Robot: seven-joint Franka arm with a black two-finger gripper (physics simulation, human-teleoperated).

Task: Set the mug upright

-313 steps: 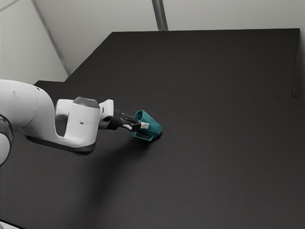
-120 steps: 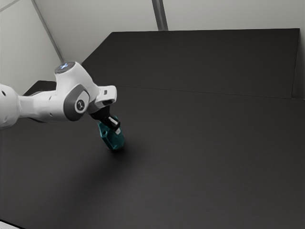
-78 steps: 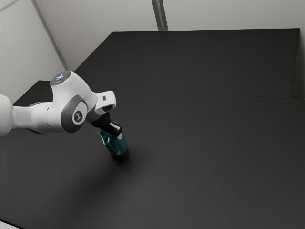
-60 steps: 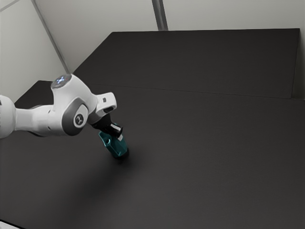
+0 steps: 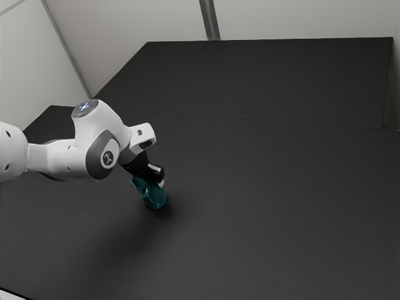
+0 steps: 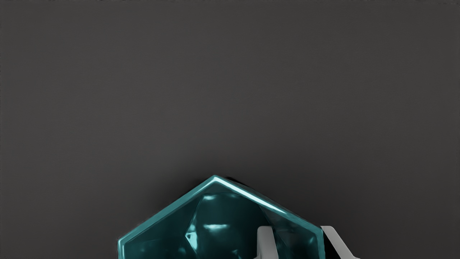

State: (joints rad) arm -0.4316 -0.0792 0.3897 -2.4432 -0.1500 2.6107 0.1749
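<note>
So the whole scene is a big dark tabletop (image 5: 269, 206), matte and nearly black, with a thin seam (image 5: 250, 119) running across it and a second dark section (image 5: 262, 78) beyond that, up toward the pale walls (image 5: 300, 19). There's a gray post (image 5: 210, 20) against the back wall, and a darker gray strip (image 5: 65, 47) slanting down the wall on the exterior view's left. Down in the bottom corner on that same side you get a little white sliver past the table's dark edge. The arm (image 5: 56, 160) comes in from the exterior view's left, throwing a soft shadow (image 5: 125, 240) over the table. The teal mug (image 5: 155, 199) is at the tabletop on the exterior view's left half, right under the gripper (image 5: 159, 181), mouth up toward the hand. It looks pretty much upright, but I can't tell if the base sits totally flat. The gripper is partway open, straddling the mug's wall: one finger (image 6: 266, 241) is down inside with a bit of a gap to the wall, the other is outside, right up by the rim (image 6: 321, 233). So it's around the wall, not pinching anything.
</note>
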